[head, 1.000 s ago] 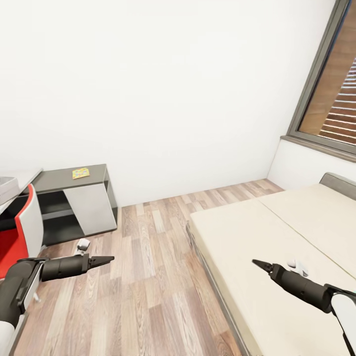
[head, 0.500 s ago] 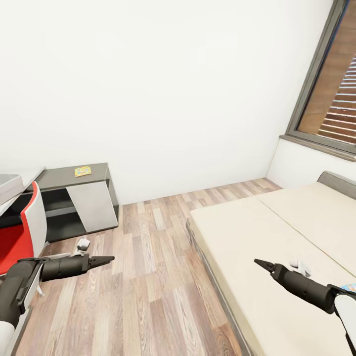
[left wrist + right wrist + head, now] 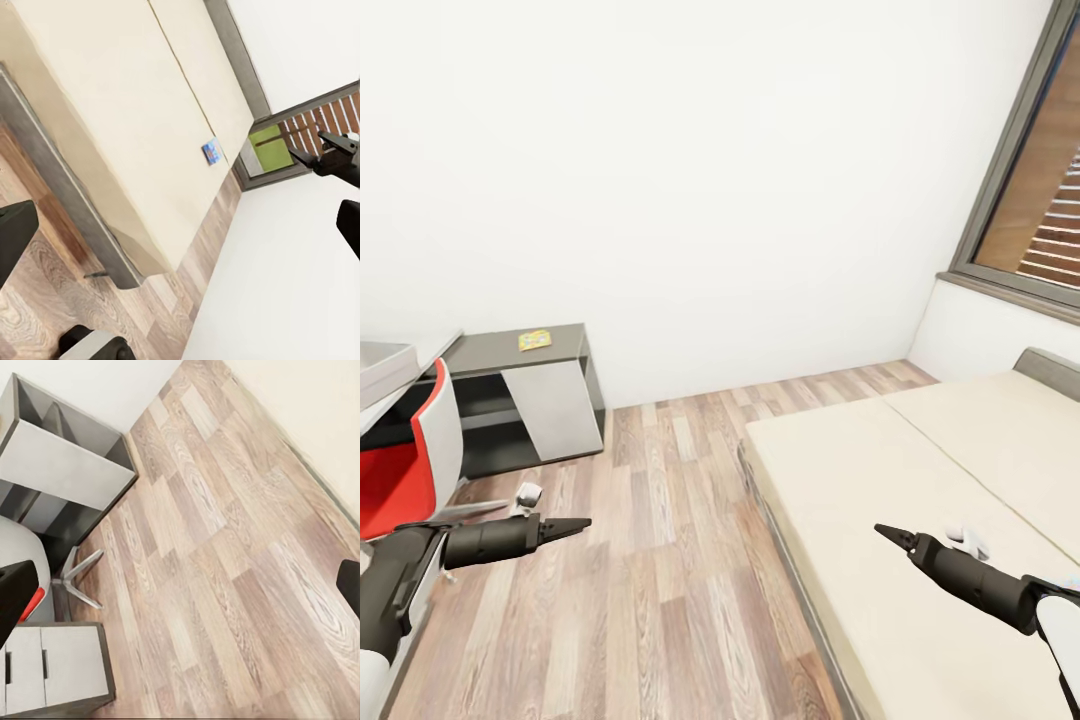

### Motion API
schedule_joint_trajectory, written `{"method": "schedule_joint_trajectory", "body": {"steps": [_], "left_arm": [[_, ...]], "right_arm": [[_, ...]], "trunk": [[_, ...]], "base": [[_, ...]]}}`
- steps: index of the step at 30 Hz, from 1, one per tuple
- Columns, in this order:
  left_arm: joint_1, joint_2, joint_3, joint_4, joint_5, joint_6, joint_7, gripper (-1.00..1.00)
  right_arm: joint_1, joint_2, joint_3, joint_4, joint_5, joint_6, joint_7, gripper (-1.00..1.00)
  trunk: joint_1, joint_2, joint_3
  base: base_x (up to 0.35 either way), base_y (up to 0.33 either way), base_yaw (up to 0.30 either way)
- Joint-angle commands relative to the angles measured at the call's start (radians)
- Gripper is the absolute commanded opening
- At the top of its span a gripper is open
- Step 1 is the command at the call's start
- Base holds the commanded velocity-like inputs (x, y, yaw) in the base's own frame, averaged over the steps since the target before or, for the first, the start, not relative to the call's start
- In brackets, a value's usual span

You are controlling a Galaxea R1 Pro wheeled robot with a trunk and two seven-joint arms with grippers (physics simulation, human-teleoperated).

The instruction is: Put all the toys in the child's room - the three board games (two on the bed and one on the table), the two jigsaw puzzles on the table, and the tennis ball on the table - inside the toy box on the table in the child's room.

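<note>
Swinging a little to the left, the head camera has slid the whole scene rightward in the picture since a second ago, while both arms hang in the same spots in the head view, so the robot itself is turning and nothing in the room has moved. The left gripper (image 3: pixel 575 524) is held out over the plank floor (image 3: pixel 660 560); its wrist view shows a finger at each far edge, so the jaws stand apart and hold nothing. The right gripper (image 3: pixel 888 534) is the same, fingers spread and bare, poised over the near corner of the bed (image 3: pixel 860 470). Beyond the left arm, more of the red chair (image 3: pixel 400 480) has come into view, and behind it a grey rimmed shape at the picture's edge, probably the toy box (image 3: pixel 382 365), though too little shows to be sure. A small yellowish square (image 3: pixel 534 340) lies on the dark side unit (image 3: pixel 490 352). Across the mattress, the left wrist view picks out a light blue board game (image 3: pixel 213 152) lying flat near the far edge. No toy has been collected yet; this turn looks like a move toward the table end.
</note>
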State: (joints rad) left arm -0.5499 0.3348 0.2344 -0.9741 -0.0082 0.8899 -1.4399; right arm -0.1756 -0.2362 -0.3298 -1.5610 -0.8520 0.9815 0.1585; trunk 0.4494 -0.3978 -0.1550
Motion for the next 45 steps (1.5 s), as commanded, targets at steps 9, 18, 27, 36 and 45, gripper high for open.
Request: {"method": "schedule_joint_trajectory", "body": {"steps": [9,18,27,36,45], "left_arm": [[-0.001,0.0,0.0,0.0,-0.001,0.011,-0.005,1.0],[-0.001,0.0,0.0,0.0,-0.001,0.011,-0.004,1.0],[-0.001,0.0,0.001,0.0,-0.001,0.01,-0.006,1.0],[-0.001,0.0,0.0,0.0,-0.001,0.01,-0.005,1.0],[-0.001,0.0,0.001,0.001,0.0,0.01,-0.006,1.0]], "right_arm": [[-0.001,-0.001,-0.002,0.0,0.013,0.005,0.01,1.0],[-0.001,-0.001,-0.002,0.0,0.014,0.005,0.01,1.0],[-0.001,-0.002,-0.002,0.001,0.014,0.005,0.01,1.0],[-0.001,-0.002,-0.002,0.001,0.014,0.005,0.01,1.0],[-0.001,-0.003,-0.002,0.001,0.014,0.005,0.01,1.0]], "trunk": [[0.001,-0.002,-0.013],[0.001,-0.002,-0.024],[0.001,-0.002,-0.036],[0.001,-0.002,-0.047],[0.001,-0.002,-0.058]], "base": [[-0.001,-0.008,0.18],[-0.028,-0.014,0.185],[-0.149,-0.057,0.186],[-0.069,-0.012,0.186],[-0.086,-0.029,0.173]]}}
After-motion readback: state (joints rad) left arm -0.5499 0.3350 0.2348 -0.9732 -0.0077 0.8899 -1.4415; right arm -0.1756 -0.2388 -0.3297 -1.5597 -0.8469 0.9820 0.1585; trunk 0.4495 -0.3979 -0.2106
